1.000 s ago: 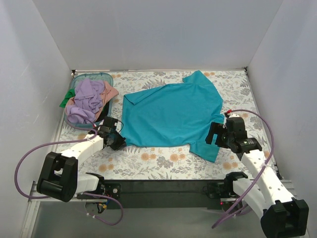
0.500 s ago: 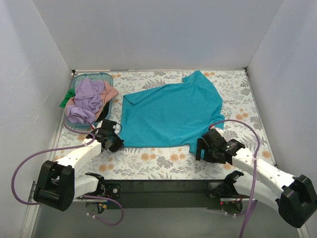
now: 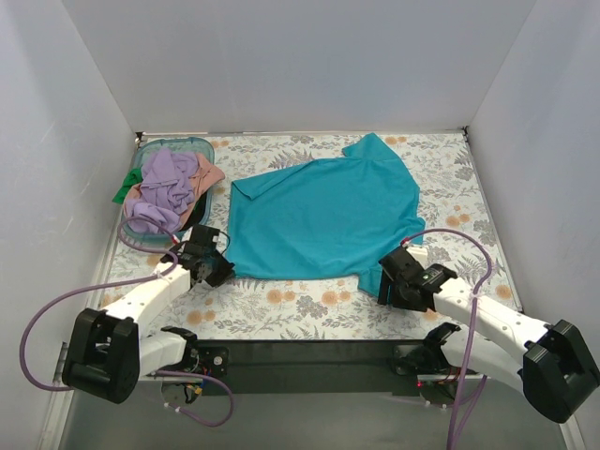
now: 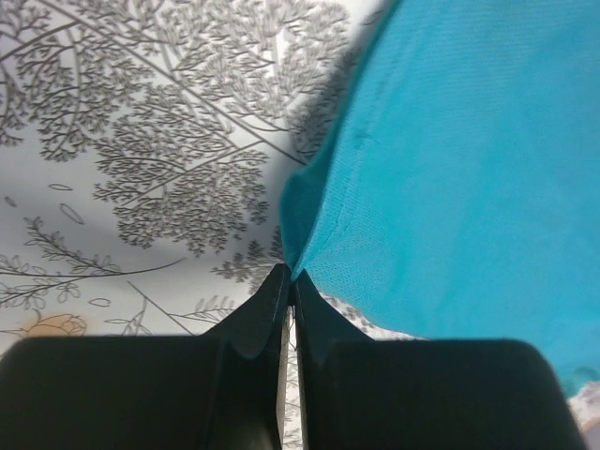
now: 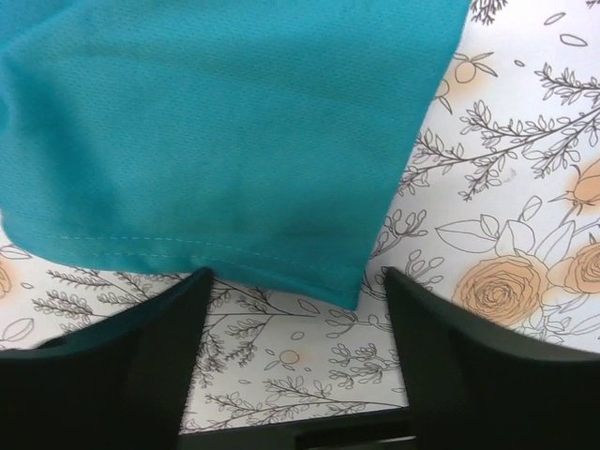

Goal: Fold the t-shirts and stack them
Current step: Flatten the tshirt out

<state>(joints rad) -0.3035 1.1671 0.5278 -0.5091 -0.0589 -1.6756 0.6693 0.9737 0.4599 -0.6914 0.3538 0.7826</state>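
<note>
Pinched together, the left gripper (image 3: 217, 269) has its two fingers clamped on the near-left corner of the teal-blue t-shirt (image 3: 323, 211). In the left wrist view the dark fingertips (image 4: 277, 298) meet with no gap right where the hem comes to a point, and the cloth rises slightly off the table (image 3: 450, 169) there, casting a shadow on the leaf print.

The right gripper (image 5: 294, 281) sits low at the shirt's near-right sleeve with its fingers spread wide apart, one on each side of the sleeve's bottom corner. The right wrist view does not show them touching the cloth, and the stitched hem lies flat between them.

The teal-blue t-shirt is spread across the middle of the flowered table, front flat, collar to the right and its far sleeve pointing toward the back wall. Nothing lies on top of it.

At the far left stands a teal basket (image 3: 202, 142), close to the left wall and just beyond the left arm. It holds a heap of other shirts: a lavender t-shirt (image 3: 159, 192) on top, a salmon-pink t-shirt (image 3: 208, 176) spilling over the right rim, and a green t-shirt (image 3: 124, 192) hanging over the left side. The basket is near the spread shirt's left edge but not touching it.

Purple cables (image 3: 47, 309) loop beside each arm, clear of the cloth.
</note>
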